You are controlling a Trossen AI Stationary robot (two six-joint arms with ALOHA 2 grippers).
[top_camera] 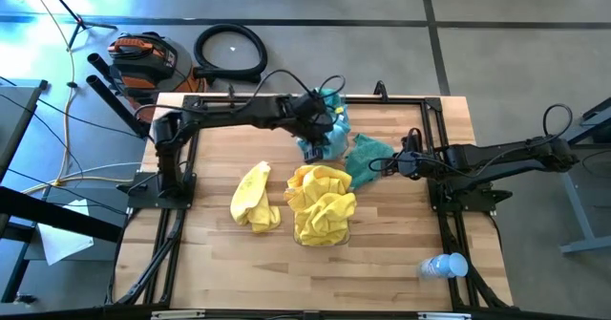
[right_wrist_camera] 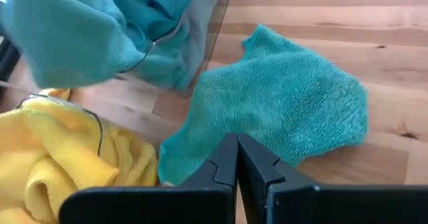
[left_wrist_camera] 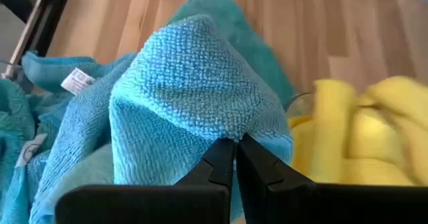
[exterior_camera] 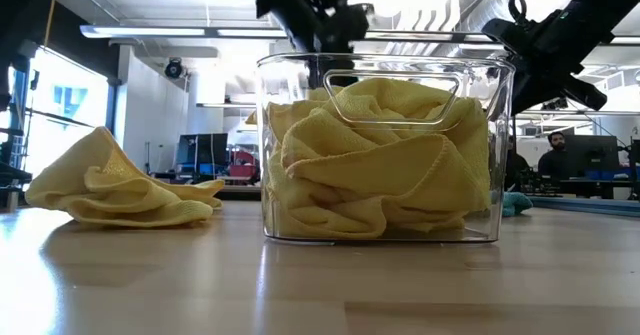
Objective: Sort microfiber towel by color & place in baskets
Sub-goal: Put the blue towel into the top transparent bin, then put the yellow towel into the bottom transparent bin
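On the wooden desk (top_camera: pixel 382 253) the near basket (exterior_camera: pixel 380 155) is heaped with yellow towels; one yellow towel (top_camera: pixel 255 198) and one teal towel (top_camera: pixel 368 158) lie loose. The right pincer (top_camera: pixel 403 163), closed empty, sits beside that teal towel. Farther back, the left pincer (left_wrist_camera: pixel 234 144) pinches a blue towel (left_wrist_camera: pixel 187 90) over the teal-filled basket (top_camera: pixel 329 129).

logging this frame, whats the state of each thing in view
left gripper: jaws shut on blue towel, over blue basket
right gripper: jaws shut, empty, above teal towel lying flat on table
yellow basket: upright, full of yellow towels
loose yellow towel: crumpled on table
bottle: standing upright
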